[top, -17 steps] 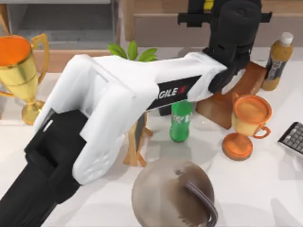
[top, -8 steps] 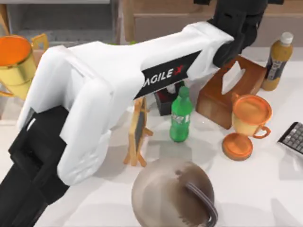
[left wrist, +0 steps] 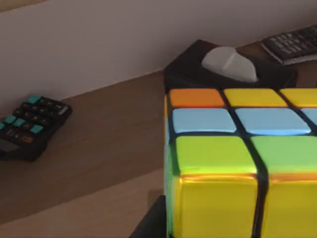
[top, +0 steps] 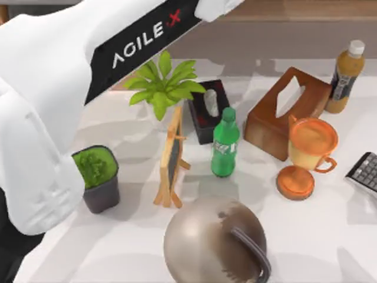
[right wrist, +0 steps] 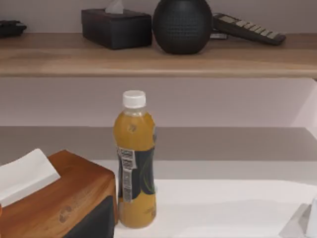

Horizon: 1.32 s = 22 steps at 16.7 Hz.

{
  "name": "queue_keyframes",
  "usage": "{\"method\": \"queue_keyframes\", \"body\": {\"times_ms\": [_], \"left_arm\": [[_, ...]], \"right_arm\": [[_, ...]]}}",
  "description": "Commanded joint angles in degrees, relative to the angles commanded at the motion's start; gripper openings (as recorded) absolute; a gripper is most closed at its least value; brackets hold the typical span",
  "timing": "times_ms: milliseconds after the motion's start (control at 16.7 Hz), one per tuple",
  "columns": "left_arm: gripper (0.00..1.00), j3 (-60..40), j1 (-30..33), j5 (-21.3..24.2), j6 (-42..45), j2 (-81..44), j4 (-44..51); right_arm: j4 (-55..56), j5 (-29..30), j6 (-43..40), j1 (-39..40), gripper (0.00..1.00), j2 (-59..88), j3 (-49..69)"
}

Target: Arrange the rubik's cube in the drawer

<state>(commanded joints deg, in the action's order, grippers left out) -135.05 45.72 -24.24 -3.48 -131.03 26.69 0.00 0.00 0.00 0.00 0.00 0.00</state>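
While the glossy rubik's cube of yellow, green, blue and orange squares with dark grid lines (left wrist: pixel 237 163) sits so close under the left wrist camera, you should treat it as carried by the left arm, though only a dark fingertip is in sight, so you cannot tell how the jaws stand or how firmly the cube is held. In that view the cube hangs above a brown wooden shelf surface (left wrist: pixel 109 148), with a black tissue box with a white tissue (left wrist: pixel 230 69) just behind it and a dark calculator with teal keys (left wrist: pixel 29 126) well off to one side; a dark keyboard corner (left wrist: pixel 292 42) lies farther back. No drawer is visible from there, and that is your first risk: if you let go over the shelf, the cube lands in the wrong place. The second is a slip, since a weak or off-centre hold on a slick cube could let it twist out during a fast move. From above, the white left arm with the AGILE X label (top: pixel 118 53) sweeps over the table's left, above a leafy green plant (top: pixel 162 85) and a dark pot of green moss (top: pixel 97 177), so a low path could clip either (the small wooden easel chalkboard (top: pixel 172 159) and green plastic bottle (top: pixel 225 144) stand near too). You can see only part of the right arm's jaws; its camera faces an orange juice bottle with a white cap (right wrist: pixel 134 163) beside a brown wooden tissue box (right wrist: pixel 59 198).
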Motion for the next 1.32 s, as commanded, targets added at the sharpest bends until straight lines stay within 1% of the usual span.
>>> {"method": "queue_keyframes", "body": {"times_ms": [180, 360, 480, 660, 780, 960, 1140, 1320], "left_arm": [[0.00, -4.3, -3.2, 5.5, -0.1, 3.7, 17.3], [0.00, -8.5, -8.4, 10.4, 0.6, 5.9, 33.4], [0.00, -11.3, -13.0, 13.2, 1.5, 6.4, 42.9], [0.00, -15.8, -21.9, 16.2, 4.0, 5.2, 54.3], [0.00, -18.8, -28.7, 17.6, 6.1, 3.2, 60.0], [0.00, -23.0, -39.2, 19.2, 9.9, -1.1, 66.1], [0.00, -26.3, -49.0, 20.3, 14.1, -7.2, 69.5], [0.00, -28.7, -56.9, 21.5, 17.9, -14.3, 70.9]], "right_arm": [[0.0, 0.0, 0.0, 0.0, 1.00, 0.0, 0.0], [0.0, 0.0, 0.0, 0.0, 1.00, 0.0, 0.0], [0.0, 0.0, 0.0, 0.0, 1.00, 0.0, 0.0], [0.0, 0.0, 0.0, 0.0, 1.00, 0.0, 0.0], [0.0, 0.0, 0.0, 0.0, 1.00, 0.0, 0.0], [0.0, 0.0, 0.0, 0.0, 1.00, 0.0, 0.0], [0.0, 0.0, 0.0, 0.0, 1.00, 0.0, 0.0], [0.0, 0.0, 0.0, 0.0, 1.00, 0.0, 0.0]]}}
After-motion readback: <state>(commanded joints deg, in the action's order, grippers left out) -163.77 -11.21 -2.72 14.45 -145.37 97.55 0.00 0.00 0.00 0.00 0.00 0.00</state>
